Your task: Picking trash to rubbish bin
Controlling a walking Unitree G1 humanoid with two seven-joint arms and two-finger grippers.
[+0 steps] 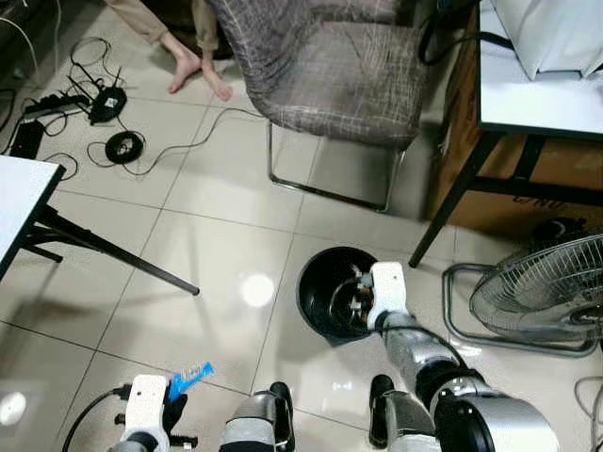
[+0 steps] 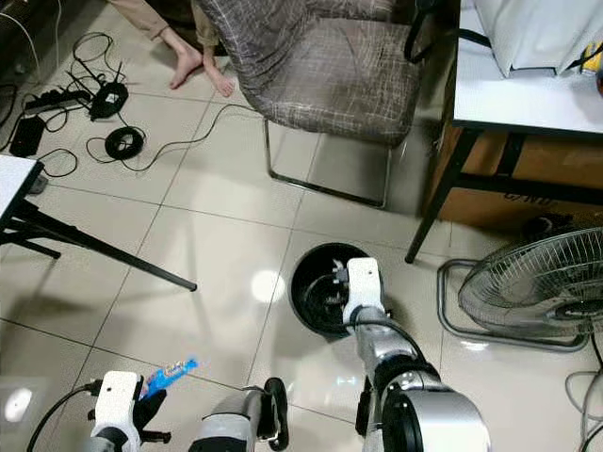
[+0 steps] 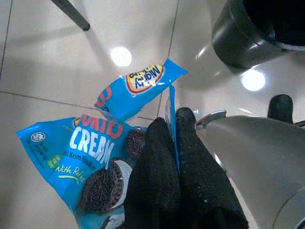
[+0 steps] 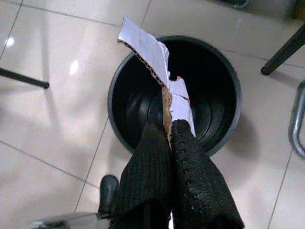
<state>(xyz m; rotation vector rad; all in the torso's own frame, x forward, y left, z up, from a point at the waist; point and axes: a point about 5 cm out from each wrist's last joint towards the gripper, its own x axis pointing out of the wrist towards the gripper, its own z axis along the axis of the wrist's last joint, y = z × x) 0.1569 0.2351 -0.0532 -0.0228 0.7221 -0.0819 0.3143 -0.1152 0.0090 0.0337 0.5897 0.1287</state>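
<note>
step: drop | cardboard scrap clamped in right gripper above bin | blue wrapper clamped in left gripper | next: scrap to be let go

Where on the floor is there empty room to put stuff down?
Bare tiles lie between the table legs and the black bin, below the chair. It's crowded by the cables and between bin and fan.

Home office (tiled): desk, chair, fan.
</note>
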